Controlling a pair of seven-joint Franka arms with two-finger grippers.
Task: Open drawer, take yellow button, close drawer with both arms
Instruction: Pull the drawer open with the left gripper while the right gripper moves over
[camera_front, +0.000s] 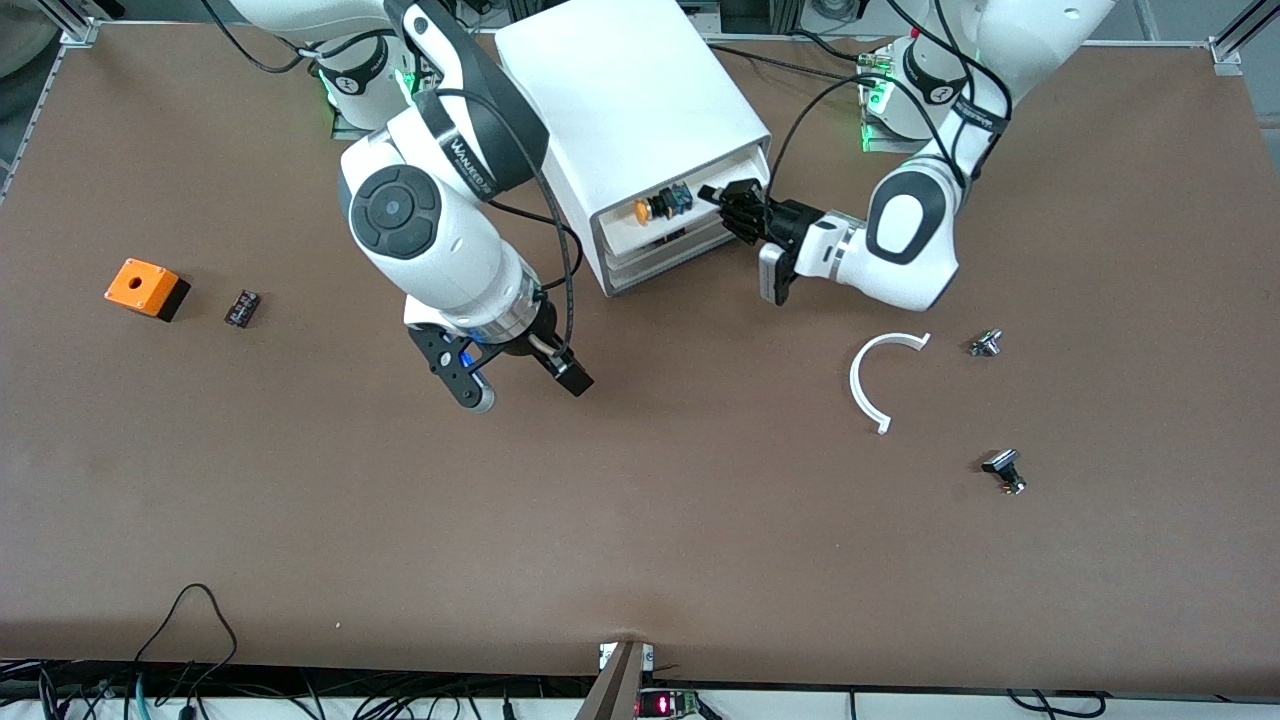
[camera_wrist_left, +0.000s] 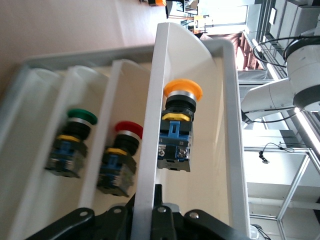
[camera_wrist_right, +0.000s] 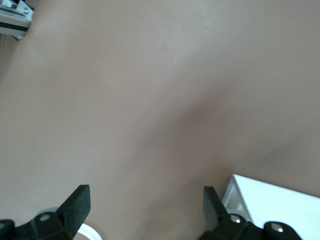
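Black fingers of your left gripper (camera_front: 735, 205) are closed on the cream front of the top drawer (camera_front: 668, 222), which stands pulled out of the white cabinet (camera_front: 630, 110); in the left wrist view the jaws pinch that front wall from both sides. Inside, just past the fingers, lies the orange-capped push button (camera_wrist_left: 176, 127), on its side in the open tray, its cap pointing away from the gripper. Two more buttons, one green-capped (camera_wrist_left: 72, 142) and one red-capped (camera_wrist_left: 121, 157), sit in the lower drawers visible beneath. Your right gripper (camera_front: 510, 375) hangs wide open and empty over bare brown table (camera_front: 640, 520), nearer the front camera than the cabinet, not yet over the drawer. The risks from here, as judged: if the left arm lets go or shifts while the right reaches in, the light tray may slide or tilt and roll the button to a corner. The right fingers must enter a shallow tray beside the left gripper, so the two arms could collide, or a finger could catch the tray wall. A grasp on the rounded cap may slip; the squarer body looks safer. An orange box (camera_front: 146, 289), a white curved piece (camera_front: 880, 375) and small metal parts (camera_front: 1003, 470) lie well apart and should not interfere.
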